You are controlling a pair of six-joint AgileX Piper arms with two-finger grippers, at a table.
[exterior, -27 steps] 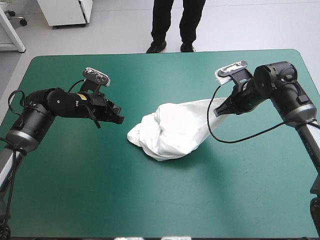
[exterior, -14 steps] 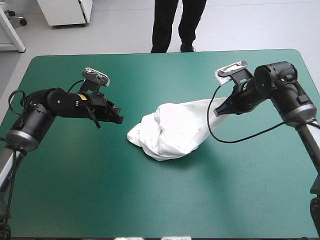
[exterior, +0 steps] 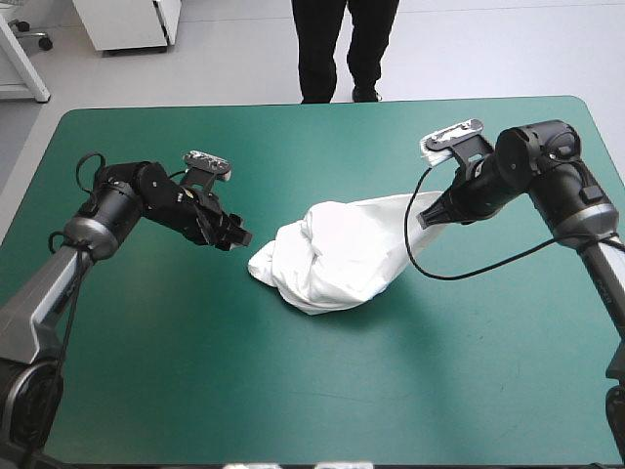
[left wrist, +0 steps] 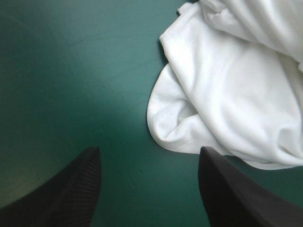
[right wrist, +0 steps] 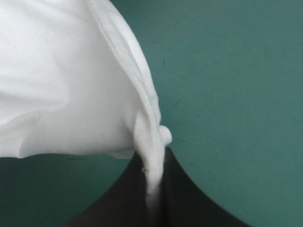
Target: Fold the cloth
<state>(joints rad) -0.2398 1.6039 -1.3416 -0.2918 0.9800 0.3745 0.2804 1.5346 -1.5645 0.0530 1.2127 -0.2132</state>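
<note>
T-shirt [exterior: 332, 254] in crumpled heap mid-counter [exterior: 293, 391], long axis left to right. right gripper [exterior: 428, 216] clamped on its right corner — cloth drawn taut there. left gripper [exterior: 237, 237] spread wide, empty — heap's loose left edge just ahead, nearer this arm.

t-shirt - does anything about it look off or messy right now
The T-shirt is a crumpled heap, not laid flat. One end is drawn up into a taut peak by the right gripper, which is shut on it. The left gripper is open beside the opposite end. No damage shows.
</note>
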